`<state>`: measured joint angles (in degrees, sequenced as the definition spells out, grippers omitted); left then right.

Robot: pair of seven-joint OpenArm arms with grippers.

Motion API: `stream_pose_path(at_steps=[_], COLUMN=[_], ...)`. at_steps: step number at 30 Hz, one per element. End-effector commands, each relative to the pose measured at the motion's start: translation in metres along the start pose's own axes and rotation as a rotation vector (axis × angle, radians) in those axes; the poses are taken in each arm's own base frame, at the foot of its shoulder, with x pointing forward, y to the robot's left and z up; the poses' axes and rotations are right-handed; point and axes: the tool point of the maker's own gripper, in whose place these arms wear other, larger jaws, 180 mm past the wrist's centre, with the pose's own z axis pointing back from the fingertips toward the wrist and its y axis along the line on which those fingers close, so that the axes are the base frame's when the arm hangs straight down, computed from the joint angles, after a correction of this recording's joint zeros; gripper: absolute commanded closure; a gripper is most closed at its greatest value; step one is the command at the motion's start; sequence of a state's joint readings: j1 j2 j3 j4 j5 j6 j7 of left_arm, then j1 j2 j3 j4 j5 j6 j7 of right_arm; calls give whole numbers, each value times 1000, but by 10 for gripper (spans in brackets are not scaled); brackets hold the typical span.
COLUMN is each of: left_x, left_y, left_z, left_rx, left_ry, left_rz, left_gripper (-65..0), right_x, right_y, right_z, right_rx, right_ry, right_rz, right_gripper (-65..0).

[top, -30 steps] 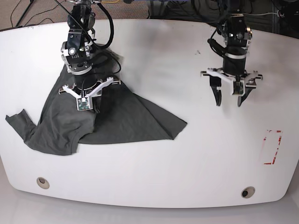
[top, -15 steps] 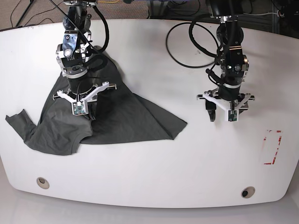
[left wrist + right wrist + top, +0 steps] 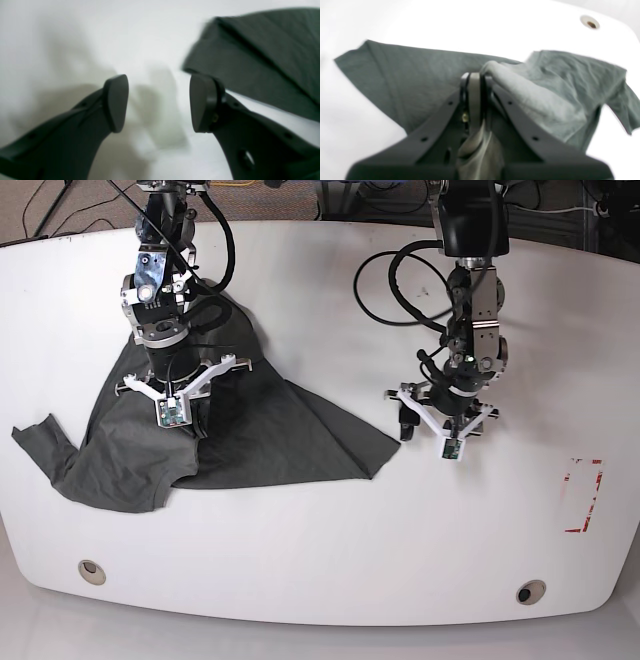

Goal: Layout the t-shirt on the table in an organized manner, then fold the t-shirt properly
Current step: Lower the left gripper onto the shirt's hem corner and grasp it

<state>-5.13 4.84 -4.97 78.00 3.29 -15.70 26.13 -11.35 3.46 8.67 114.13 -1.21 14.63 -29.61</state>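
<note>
I have the t-shirt (image 3: pixel 240 435) lying crumpled on the left half of the table (image 3: pixel 330 560), spread into a rough triangle with one corner pointing right and a sleeve trailing out toward the left edge. My right gripper (image 3: pixel 190 423) sits over the middle of that heap, and in its wrist view the two jaws are pressed together with a fold of the grey cloth (image 3: pixel 517 100) pinched between them; more fabric bunches up over the right-hand finger and hangs down below the tips. Beyond it in that view I can see one round hole (image 3: pixel 589 23) in the tabletop (blurred, far corner of the picture).

My left gripper (image 3: pixel 428 423) hangs low over bare white surface just right of the shirt's pointed corner. Its wrist view shows the jaws standing well apart with nothing between the pads (image 3: pixel 117 102), only table and shadow. The shirt's edge (image 3: pixel 262 62) lies just beside the right-hand finger there; whether it touches I cannot tell through the blur.

Near the right edge sits a red-and-white marking (image 3: pixel 583 495), well apart from both arms
</note>
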Motion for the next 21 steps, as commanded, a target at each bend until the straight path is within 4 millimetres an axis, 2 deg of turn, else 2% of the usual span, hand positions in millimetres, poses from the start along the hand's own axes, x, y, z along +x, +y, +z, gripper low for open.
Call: stream_pose_path(at_steps=[1, 6, 21], left_x=[20, 16, 17], left_y=[-7, -20, -35], left_z=[-8, -22, -48], left_rx=[-25, -62, -103], left_ry=[-45, -10, 40], left_rz=[-6, -18, 10], left_gripper=[-365, -365, -365], right_x=[19, 19, 19], right_y=[-3, -3, -3], right_z=[2, 2, 2], right_rx=[-7, -7, -7], right_ry=[-66, -68, -66], right_rz=[4, 5, 5], right_gripper=[0, 0, 0])
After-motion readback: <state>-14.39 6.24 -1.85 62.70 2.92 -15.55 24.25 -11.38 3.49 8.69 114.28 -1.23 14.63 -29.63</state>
